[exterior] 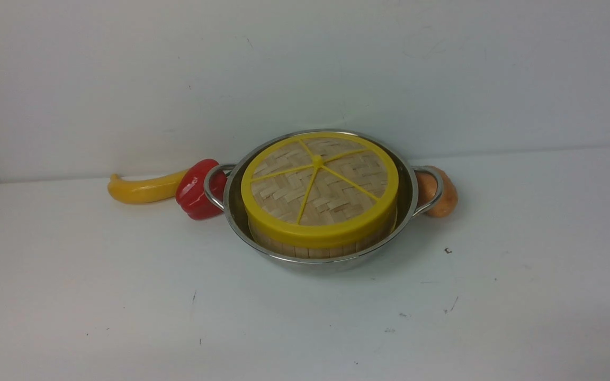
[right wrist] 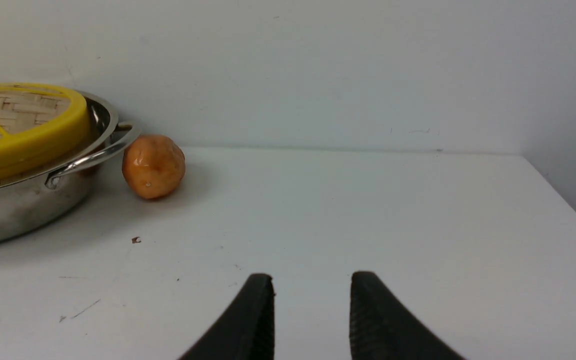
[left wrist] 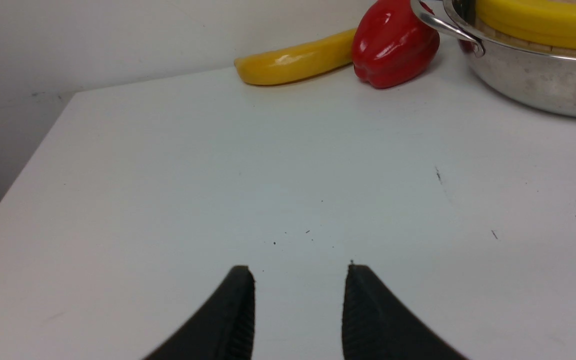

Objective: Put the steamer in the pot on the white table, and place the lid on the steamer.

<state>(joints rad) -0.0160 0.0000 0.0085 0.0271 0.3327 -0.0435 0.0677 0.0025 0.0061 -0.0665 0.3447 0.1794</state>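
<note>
The left gripper [left wrist: 298, 310] hangs low over the white table [left wrist: 168, 190], its two black fingers parted with bare tabletop showing between them and nothing held. The right gripper [right wrist: 310, 315] sits the same way, fingers apart and empty above the table.

Neither arm shows in the front view. There, taking the pot [exterior: 284, 253] at the middle of the table as the clock's centre, the wide steel pot stands with a loop handle at 9 o'clock and another at 3 o'clock. The steamer [exterior: 315, 250] sits inside the pot, its bamboo wall showing at the near side. The lid [exterior: 320, 188] lies on top of the steamer, tilted slightly, covering it.

At 9 o'clock a red pepper [exterior: 197, 189] touches the pot's handle, and a yellow banana [exterior: 143, 189] lies just beyond it. At 3 o'clock an orange potato [exterior: 440, 191] rests behind the other handle.
</note>
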